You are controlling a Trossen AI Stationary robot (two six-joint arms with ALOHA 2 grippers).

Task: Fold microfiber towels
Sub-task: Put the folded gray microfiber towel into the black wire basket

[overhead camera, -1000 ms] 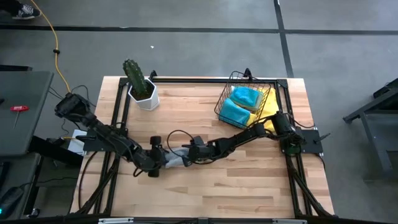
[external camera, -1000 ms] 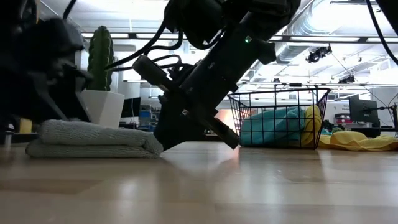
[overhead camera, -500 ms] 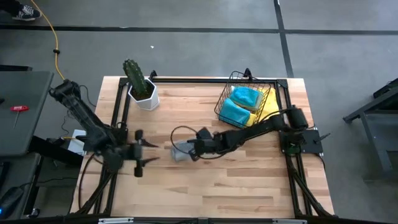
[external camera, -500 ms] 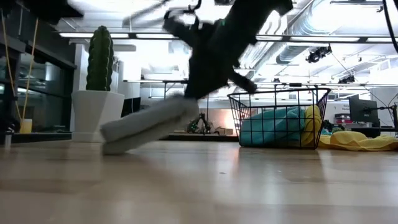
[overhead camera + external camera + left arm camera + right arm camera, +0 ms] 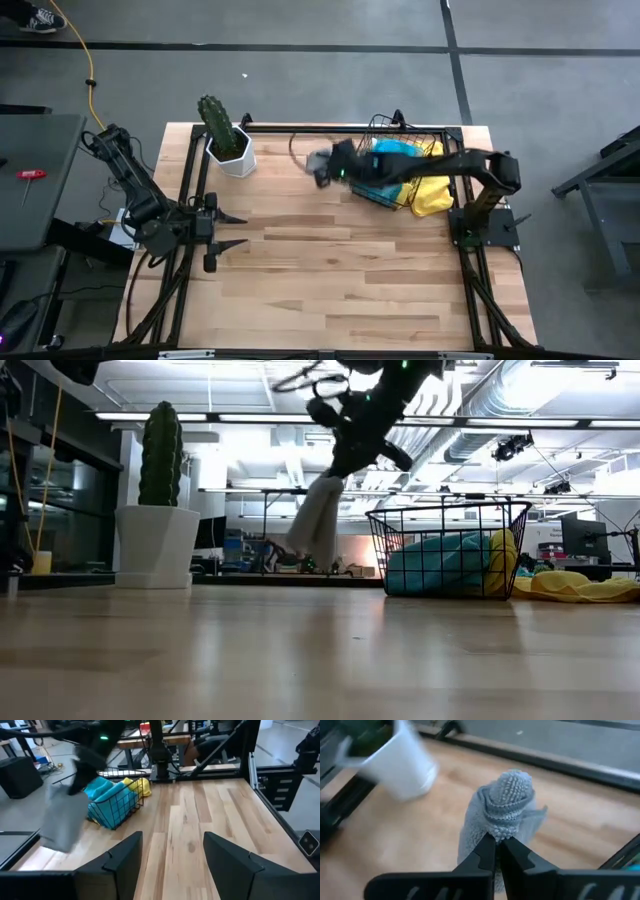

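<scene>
My right gripper (image 5: 333,170) is shut on a folded grey towel (image 5: 317,160), high above the table's far part, between the cactus pot and the black wire basket (image 5: 372,190). The towel also shows in the low view (image 5: 315,530) and the left wrist view (image 5: 62,817). Teal towels (image 5: 393,155) lie in the basket. A yellow towel (image 5: 430,192) lies partly under it, with one end on the table. My left gripper (image 5: 232,230) is open and empty, high at the table's left. My right gripper pinches the folded grey towel at its bunched upper end (image 5: 500,831) between its two fingers, over several layers. The fingers (image 5: 345,458) slant down from above. The towel hangs below them (image 5: 312,540), clear of the table.
A cactus in a white pot (image 5: 230,148) stands at the far left. The black frame rails (image 5: 190,180) run along the table's left, far and right sides. Bare wood (image 5: 340,270) fills the middle and near part.
My right gripper has lifted the folded grey towel off the table's middle and swung it up toward the far edge and the basket. The towel lay flat and now hangs. My left gripper has drawn back from the towel toward the table's left edge.
</scene>
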